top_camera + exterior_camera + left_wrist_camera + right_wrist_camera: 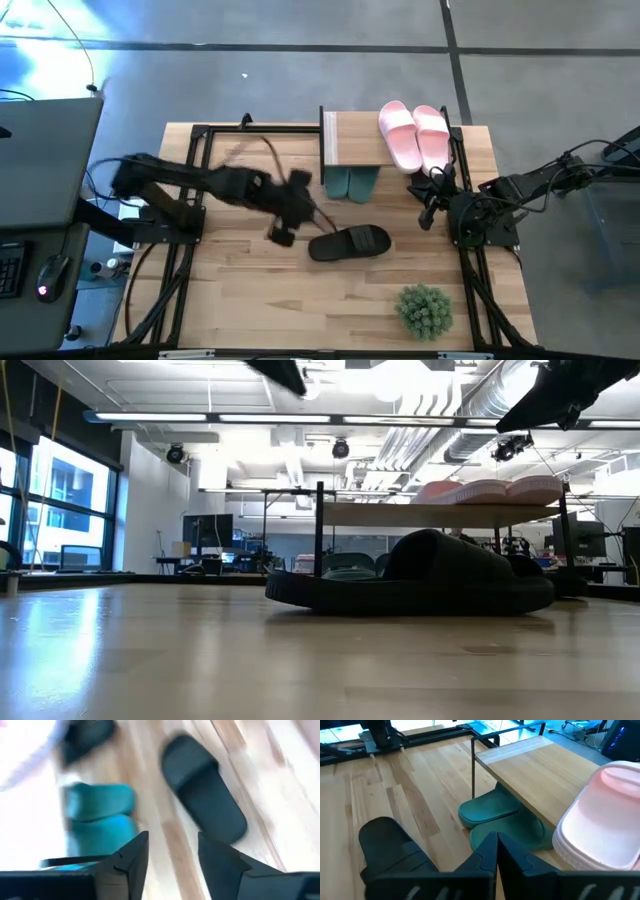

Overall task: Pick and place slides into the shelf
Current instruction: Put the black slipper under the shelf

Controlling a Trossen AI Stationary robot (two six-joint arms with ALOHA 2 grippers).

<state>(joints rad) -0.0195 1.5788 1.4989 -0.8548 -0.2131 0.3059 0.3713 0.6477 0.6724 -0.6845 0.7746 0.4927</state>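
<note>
The shelf point(355, 140) stands at the table's far side, and the pale pink pair point(415, 135) lies on its top board. The dark green pair point(350, 183) sits under the board on the table, its ends sticking out toward the near side. One black slide point(350, 242) lies flat on the table in front of the shelf; its mate shows partly under the shelf's right end. My left gripper point(172, 852) hovers open above the table, just left of the black slide point(205, 795). My right gripper point(496, 845) is shut and waits right of the shelf, above the table.
A round green spiky plant point(425, 308) stands near the table's near right corner. Black frame rails point(180, 230) run along the left and right sides of the table. Bare tabletop point(260, 300) lies along the near edge, left of the plant.
</note>
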